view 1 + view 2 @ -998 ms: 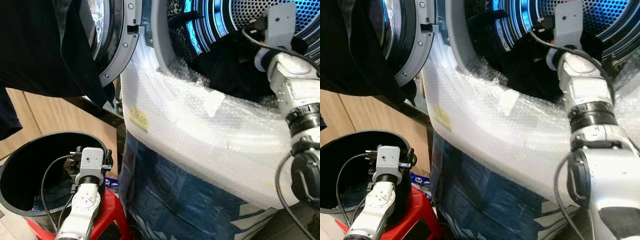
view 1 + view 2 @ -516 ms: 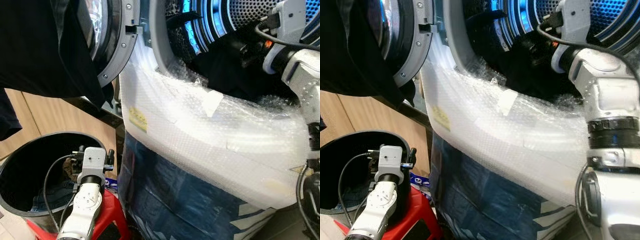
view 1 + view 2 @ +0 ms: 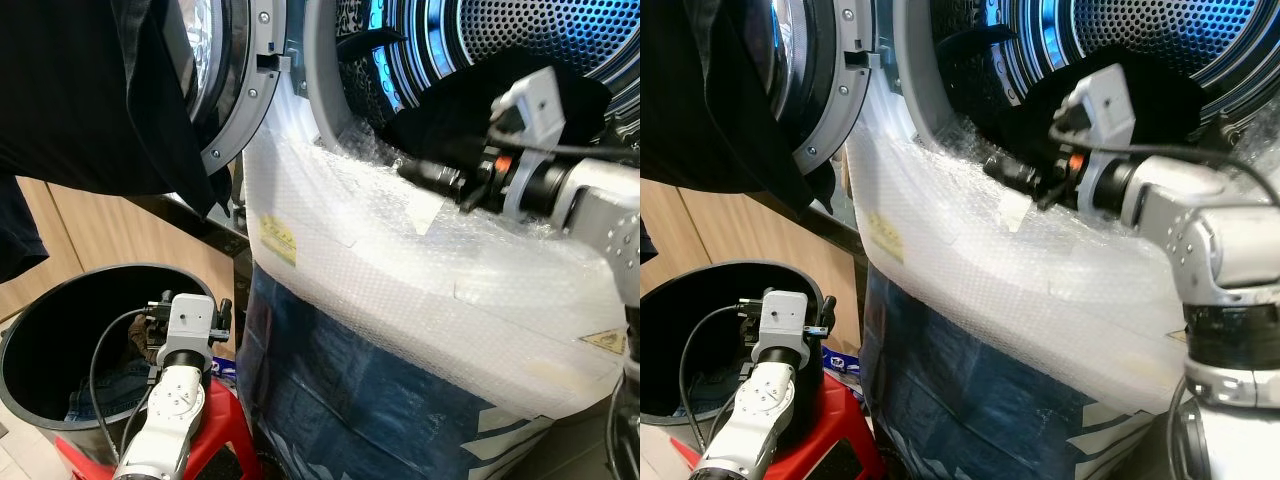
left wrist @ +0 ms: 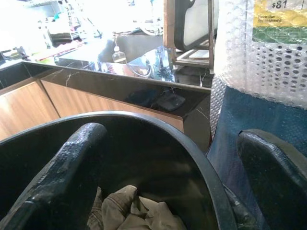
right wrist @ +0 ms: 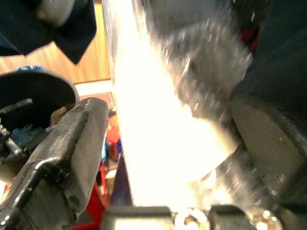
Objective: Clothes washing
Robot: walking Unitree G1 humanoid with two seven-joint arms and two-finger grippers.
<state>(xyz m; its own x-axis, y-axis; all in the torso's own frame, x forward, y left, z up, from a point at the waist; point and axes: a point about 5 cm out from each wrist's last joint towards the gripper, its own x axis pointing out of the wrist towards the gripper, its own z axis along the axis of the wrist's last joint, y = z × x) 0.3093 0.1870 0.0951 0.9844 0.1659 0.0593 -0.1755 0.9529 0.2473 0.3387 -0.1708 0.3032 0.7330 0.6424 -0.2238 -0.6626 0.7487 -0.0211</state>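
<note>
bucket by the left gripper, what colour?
Black bucket; left gripper hangs open over its rim. Best in the left eye view.

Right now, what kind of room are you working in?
Probably a home laundry corner by a kitchen: an open front-loading washer drum wrapped in bubble wrap, a black laundry bin holding clothes, and a dark marble counter over wooden cabinets.

Two silver arms, each with a grey box camera at the wrist and a black cable looping from it. Left arm (image 3: 165,410): rounded silver shell with small screws, black collar under the camera. Right arm (image 3: 1200,215): silver casing, black ribbed ring at the joint, orange spot near the wrist. Black, rough, scuffed fingers (image 4: 67,177) on the left gripper (image 4: 172,182) and the right gripper (image 5: 168,158).
</note>
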